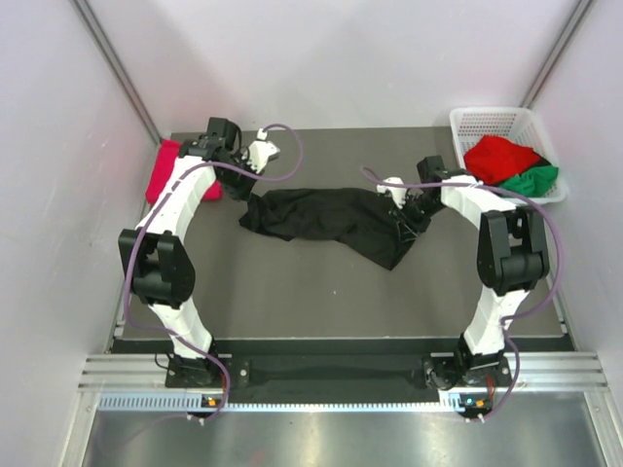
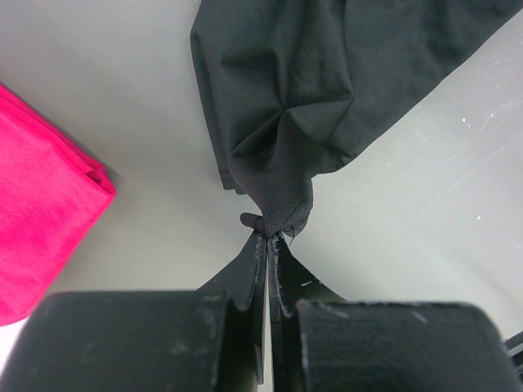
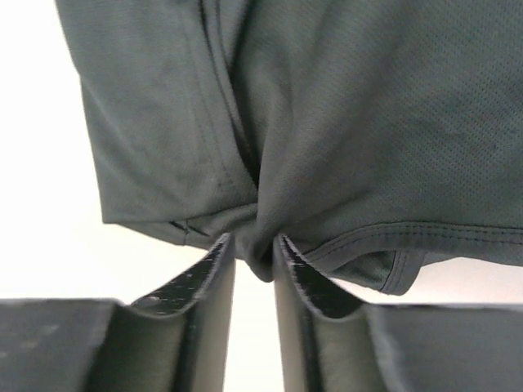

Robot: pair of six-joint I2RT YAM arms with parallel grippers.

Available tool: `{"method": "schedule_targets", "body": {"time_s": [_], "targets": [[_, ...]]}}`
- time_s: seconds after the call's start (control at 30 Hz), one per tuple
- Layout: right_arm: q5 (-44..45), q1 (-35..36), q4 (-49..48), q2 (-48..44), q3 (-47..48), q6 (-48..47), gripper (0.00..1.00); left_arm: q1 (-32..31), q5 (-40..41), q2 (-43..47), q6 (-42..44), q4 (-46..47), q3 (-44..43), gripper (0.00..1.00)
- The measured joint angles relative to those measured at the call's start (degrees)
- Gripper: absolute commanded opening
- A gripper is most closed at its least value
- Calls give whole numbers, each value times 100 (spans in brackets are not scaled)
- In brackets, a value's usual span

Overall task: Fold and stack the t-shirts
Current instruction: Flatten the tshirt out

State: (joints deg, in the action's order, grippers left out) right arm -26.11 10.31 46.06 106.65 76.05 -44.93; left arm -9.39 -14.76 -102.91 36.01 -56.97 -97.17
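Black cloth is bunched in the left pincer (image 2: 268, 238), whose fingers are pressed together on a corner of the black tee (image 2: 327, 82). The fabric fans out from that pinch. The right pincer (image 3: 255, 247) likewise nips a gathered fold at the tee's stitched hem, its fingers nearly closed around the wad. Between the two pincers the tee stretches across the middle of the dark counter (image 1: 321, 292), rumpled, with one end reaching toward the near side by the right pincer. Just left of the left pincer, a pink tee (image 1: 164, 171) lies folded at the counter's far left edge, apart from the black one. At the far right corner a white basket (image 1: 487, 117) holds a red tee (image 1: 498, 156), with a green tee (image 1: 535, 181) beside and partly under it.
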Motion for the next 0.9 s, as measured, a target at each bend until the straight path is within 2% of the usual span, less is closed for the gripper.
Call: {"method": "schedule_targets", "body": {"time_s": [0.03,0.07,0.1,0.13,0.37,0.67,0.9], "targets": [[22,0,-17,33,-4,26,21,-9,13,0,-4,0,0,0],[37,0,-37,66,-4,48,10,-15,28,0,-7,2,0,0],[55,0,-52,96,-4,50,3,-22,33,-2,-9,2,0,0],[87,0,-70,142,-4,79,0,-24,46,-2,-9,4,0,0],[352,2,-188,-199,61,262,0,-39,286,-13,-63,35,-94,0],[463,94,-520,-2691,1445,531,0,-42,525,264,-157,354,-1012,0],[509,332,-144,-3932,1510,811,0,-90,516,1506,-136,730,-1469,0]]}}
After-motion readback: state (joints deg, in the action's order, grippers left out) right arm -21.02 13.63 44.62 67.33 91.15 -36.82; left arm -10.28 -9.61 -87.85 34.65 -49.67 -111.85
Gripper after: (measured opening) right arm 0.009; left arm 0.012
